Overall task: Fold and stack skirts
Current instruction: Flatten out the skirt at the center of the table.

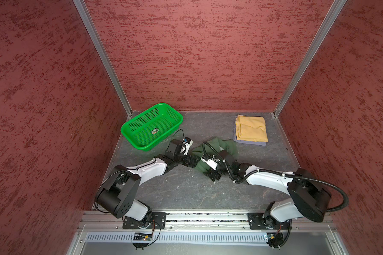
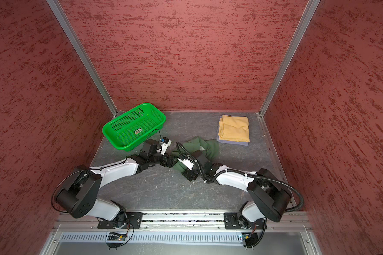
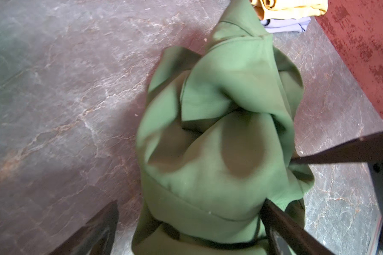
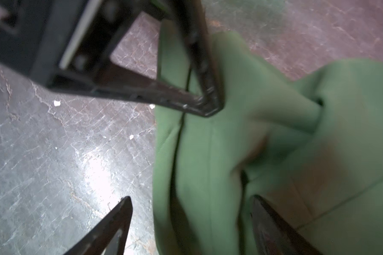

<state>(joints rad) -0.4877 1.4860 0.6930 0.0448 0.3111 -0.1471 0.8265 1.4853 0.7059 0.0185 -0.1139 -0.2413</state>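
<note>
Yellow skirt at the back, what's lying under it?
A lavender-grey skirt lies under the yellow skirt; only strips along its edges show. The rest is covered, so anything else beneath cannot be seen.

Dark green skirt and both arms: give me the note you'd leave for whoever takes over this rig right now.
Left gripper: open, jaws astride an edge of the dark green skirt, gripping nothing.
Right gripper: open, over the same skirt, close beside the left one.
Things: dark green skirt crumpled mid-table. The mustard-yellow skirt lies folded on the folded lavender-grey skirt, far right. The green basket is far left, with nothing in it.
Done: two skirts folded and stacked.
Left: fold the green one and put it on the stack.
</note>
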